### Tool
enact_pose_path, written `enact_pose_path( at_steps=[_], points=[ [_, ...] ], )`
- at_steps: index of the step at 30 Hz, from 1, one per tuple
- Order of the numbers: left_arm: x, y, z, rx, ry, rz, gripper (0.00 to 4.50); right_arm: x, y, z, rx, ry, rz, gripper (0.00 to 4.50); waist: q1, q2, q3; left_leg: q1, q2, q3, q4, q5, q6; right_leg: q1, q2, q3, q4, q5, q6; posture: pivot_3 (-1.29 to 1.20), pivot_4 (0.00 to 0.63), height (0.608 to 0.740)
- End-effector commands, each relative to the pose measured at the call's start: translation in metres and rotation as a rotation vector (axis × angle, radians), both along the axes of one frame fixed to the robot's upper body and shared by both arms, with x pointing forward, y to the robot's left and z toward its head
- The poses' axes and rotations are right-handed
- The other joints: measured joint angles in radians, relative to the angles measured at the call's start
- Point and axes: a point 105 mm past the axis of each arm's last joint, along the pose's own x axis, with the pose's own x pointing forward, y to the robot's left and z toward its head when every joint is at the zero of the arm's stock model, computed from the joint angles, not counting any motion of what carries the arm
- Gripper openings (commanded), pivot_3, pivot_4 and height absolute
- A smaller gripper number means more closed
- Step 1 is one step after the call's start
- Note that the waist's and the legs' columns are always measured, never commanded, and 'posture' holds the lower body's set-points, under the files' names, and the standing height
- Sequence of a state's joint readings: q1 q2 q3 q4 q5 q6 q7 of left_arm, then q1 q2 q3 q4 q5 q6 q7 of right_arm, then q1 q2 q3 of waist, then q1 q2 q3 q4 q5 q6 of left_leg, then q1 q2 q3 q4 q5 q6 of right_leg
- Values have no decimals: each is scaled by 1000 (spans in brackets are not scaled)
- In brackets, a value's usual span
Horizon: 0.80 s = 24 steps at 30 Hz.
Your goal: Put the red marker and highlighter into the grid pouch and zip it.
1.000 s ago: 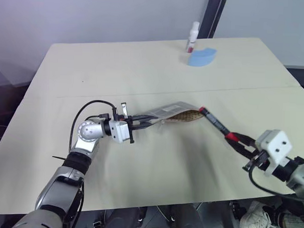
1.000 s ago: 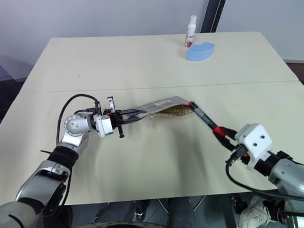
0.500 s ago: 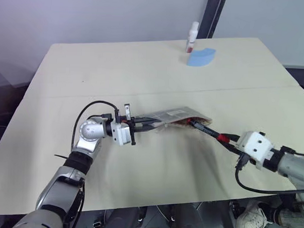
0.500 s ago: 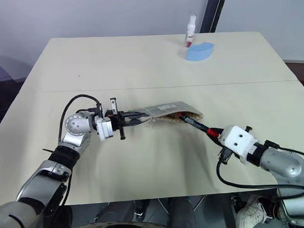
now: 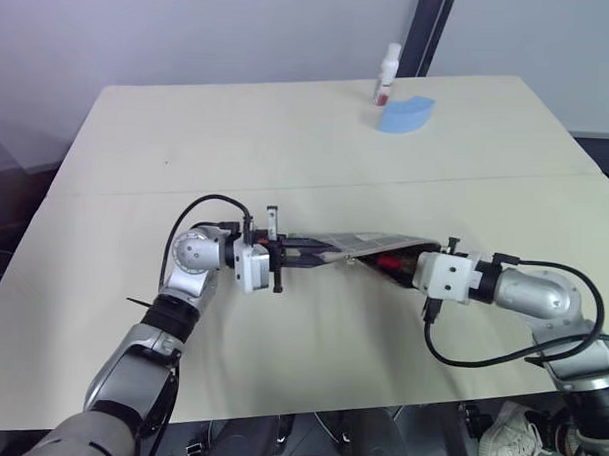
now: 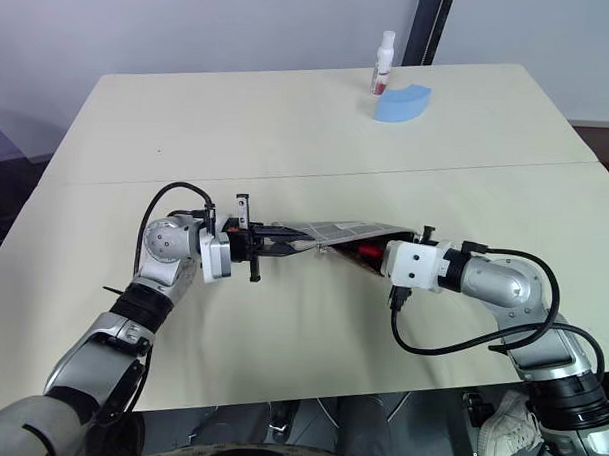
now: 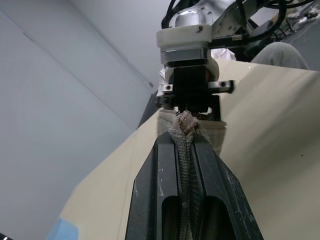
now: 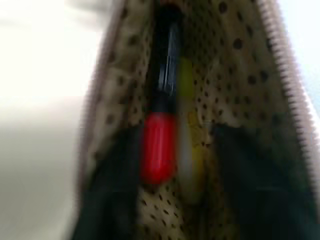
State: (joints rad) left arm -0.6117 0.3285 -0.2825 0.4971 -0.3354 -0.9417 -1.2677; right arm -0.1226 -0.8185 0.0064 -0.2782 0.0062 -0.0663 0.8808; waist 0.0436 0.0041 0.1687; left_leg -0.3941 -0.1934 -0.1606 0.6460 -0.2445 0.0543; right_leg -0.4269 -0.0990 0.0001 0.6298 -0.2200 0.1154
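Lying inside grid pouch (image 8: 235, 65), red marker (image 8: 159, 145) beside highlighter (image 8: 186, 150)

Left end effector (image 7: 185, 150) clamped, right end effector (image 5: 408, 273) parted

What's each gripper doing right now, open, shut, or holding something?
Left gripper: shut on the grid pouch, pinching its end.
Right gripper: fingers apart at the pouch mouth; red marker lies free between them, inside.

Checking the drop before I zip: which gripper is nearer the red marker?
Right. The right gripper sits at the grid pouch's open mouth, fingers apart either side of the red marker lying inside. The left gripper is clamped on the pouch's far end.
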Motion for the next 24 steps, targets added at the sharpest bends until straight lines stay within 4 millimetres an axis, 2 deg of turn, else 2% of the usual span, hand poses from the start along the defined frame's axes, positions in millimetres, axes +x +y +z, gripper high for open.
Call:
enact_pose_path(
  at_steps=[1, 4, 7, 8, 9, 13, 16, 18, 22, 24],
  points=[
    [4, 9, 5, -17, -13, 45, 0, -13, -23, 23, 176, 69, -131, 4296, 5, 0, 0, 0, 0, -1, 0, 0, 0, 0, 0, 0, 0, 0, 0, 0, 150, 739],
    [4, 12, -7, 1, 18, 70, 0, -39, -34, 39, 315, 153, -208, 4296, 18, 0, 0, -1, 0, -1, 0, -2, -1, -1, 1, 0, -1, 0, 0, 0, 150, 739],
    [6, 13, -16, 27, 21, 100, 0, -58, -30, 51, 472, 234, -225, 4296, 20, 0, 0, -1, 0, 0, 0, -6, 2, -1, 1, 1, -1, 0, 0, 0, 150, 739],
    [11, 12, -16, 20, 25, 126, 0, -64, -26, 49, 524, 289, -225, 4296, 22, 0, 0, -1, 1, 0, 0, -7, 3, -1, 1, 1, -1, 0, 0, 0, 150, 739],
    [14, 11, -15, 8, 27, 144, 0, -70, -21, 44, 551, 349, -223, 4296, 23, 0, 0, -1, 1, 0, 0, -7, 3, -1, 1, 1, -1, 0, 0, 0, 150, 739],
    [18, -3, -10, -22, -3, 150, 0, -92, 7, 1, 604, 638, -240, 4296, 25, 0, 0, 0, 1, -1, 1, -7, 3, 0, 2, 1, -1, 0, 0, 0, 150, 739],
    [18, -12, -12, -16, -27, 144, 0, -70, 15, -33, 604, 611, -368, 4296, 17, -2, -1, 0, 1, 0, 2, -7, 3, 1, 1, 1, -1, 0, 0, 0, 150, 739],
    [19, -16, -11, -21, -34, 149, 0, -51, 16, -43, 613, 559, -438, 4296, 10, -1, -1, 1, 1, 2, 3, -7, 3, 0, 0, 1, -1, 0, 0, 0, 150, 739],
    [22, -22, -8, -25, -50, 157, 0, -11, 23, -38, 767, 479, -506, 4296, 3, -2, 0, 1, 1, 1, 2, -7, 3, 0, 1, 1, 0, 0, 1, 0, 150, 739],
    [24, -23, -6, -28, -63, 167, 0, 2, 27, -34, 797, 454, -506, 4296, 0, -1, 0, 1, 1, 1, 1, -6, 2, -1, 1, 1, 0, 0, 1, 0, 150, 739]
  ],
)
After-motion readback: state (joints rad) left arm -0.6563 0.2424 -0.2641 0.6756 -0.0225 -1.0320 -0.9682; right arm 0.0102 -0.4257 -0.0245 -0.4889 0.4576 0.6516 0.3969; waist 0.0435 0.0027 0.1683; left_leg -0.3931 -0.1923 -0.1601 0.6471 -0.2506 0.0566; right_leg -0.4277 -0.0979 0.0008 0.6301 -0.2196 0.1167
